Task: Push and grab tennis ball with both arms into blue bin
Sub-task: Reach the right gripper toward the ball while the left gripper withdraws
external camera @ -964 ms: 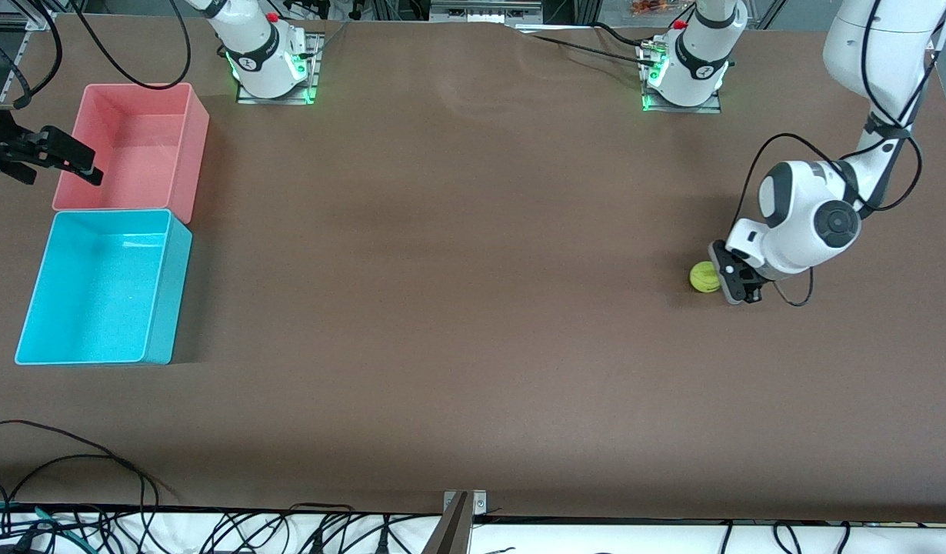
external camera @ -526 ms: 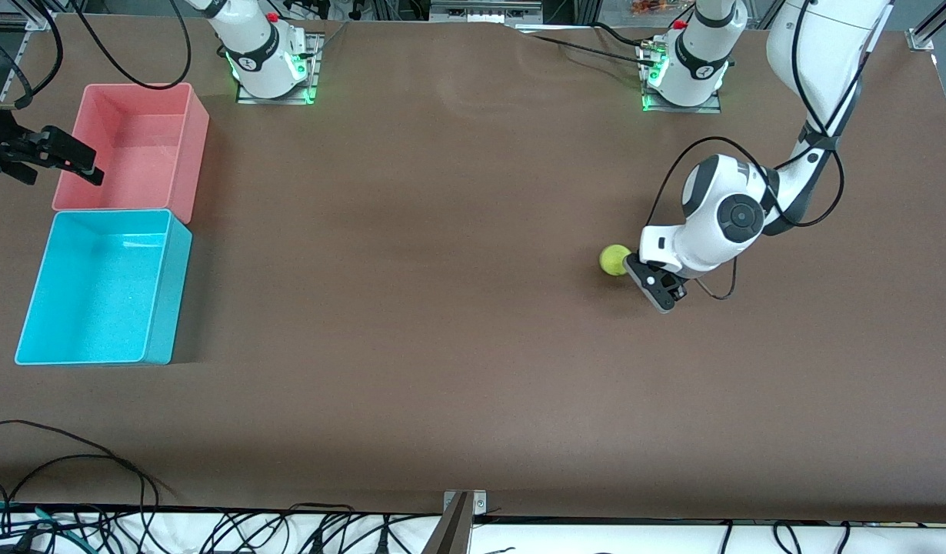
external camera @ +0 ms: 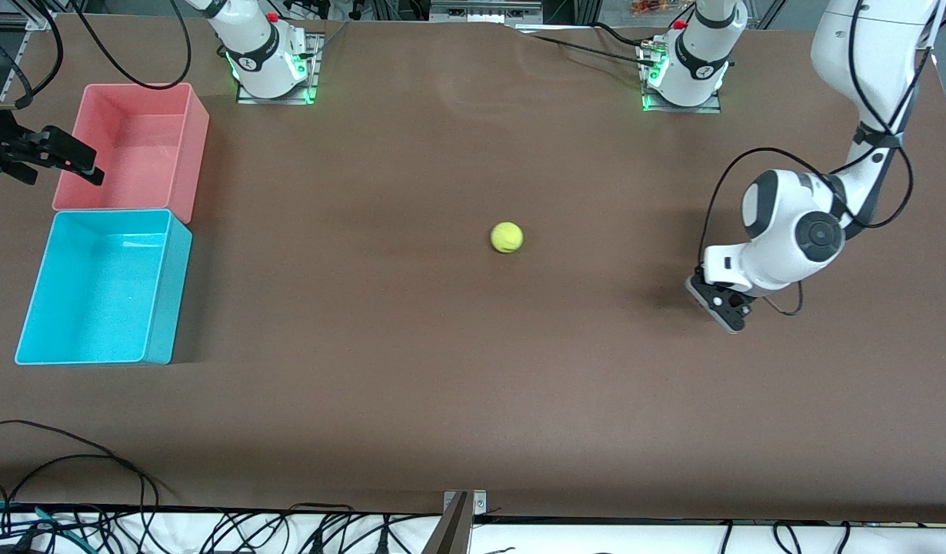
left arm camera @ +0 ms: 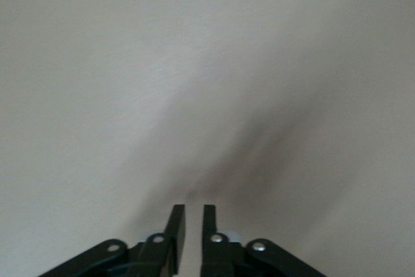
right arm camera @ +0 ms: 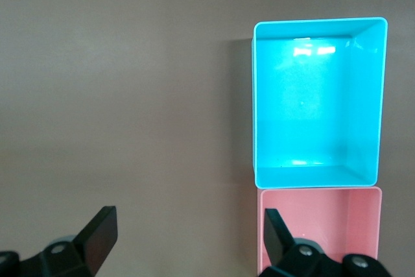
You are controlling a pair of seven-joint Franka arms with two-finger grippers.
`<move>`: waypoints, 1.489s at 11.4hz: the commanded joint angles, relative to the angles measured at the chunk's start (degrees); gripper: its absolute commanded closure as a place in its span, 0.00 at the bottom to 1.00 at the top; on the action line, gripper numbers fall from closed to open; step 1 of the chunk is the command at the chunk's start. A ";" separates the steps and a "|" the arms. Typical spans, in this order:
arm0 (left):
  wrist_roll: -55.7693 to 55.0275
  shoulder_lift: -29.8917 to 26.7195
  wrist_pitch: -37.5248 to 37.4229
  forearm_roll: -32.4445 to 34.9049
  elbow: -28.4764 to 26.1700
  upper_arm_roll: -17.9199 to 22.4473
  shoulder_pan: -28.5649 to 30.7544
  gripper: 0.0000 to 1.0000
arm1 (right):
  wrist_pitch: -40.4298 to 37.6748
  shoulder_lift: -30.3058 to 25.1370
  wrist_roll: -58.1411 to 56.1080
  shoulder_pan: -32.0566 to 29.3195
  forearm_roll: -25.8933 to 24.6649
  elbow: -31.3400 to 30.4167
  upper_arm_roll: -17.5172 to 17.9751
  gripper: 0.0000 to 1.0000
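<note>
Tennis ball (external camera: pixel 507 237) alone at mid-worktop, well apart from left hand (external camera: pixel 717 302), low over the worktop (external camera: pixel 442 369) toward the left arm's end, fingers (left arm camera: pixel 175 225) nearly together and empty; right hand (external camera: pixel 54 158) spread wide, empty, waiting beside pink bin (external camera: pixel 177 100). Probably light, fuzzy, springy, prone to roll; best gripped across the middle. Plain brown surface, blue bin (external camera: pixel 161 285) open at the right arm's end, cables along the edge.
</note>
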 commanded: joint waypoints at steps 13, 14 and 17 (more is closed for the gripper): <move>-0.63 -31.36 -14.02 -0.45 -7.14 6.60 2.72 0.00 | -1.88 2.32 1.02 -0.16 0.45 0.58 0.10 0.00; -3.15 -31.98 -15.51 -0.45 -6.70 6.77 2.81 0.00 | -1.45 3.89 0.94 0.01 0.10 0.58 0.19 0.00; -7.40 -33.13 -23.32 -0.37 -1.80 6.95 2.72 0.00 | -1.19 8.63 0.41 0.62 0.45 1.01 0.28 0.00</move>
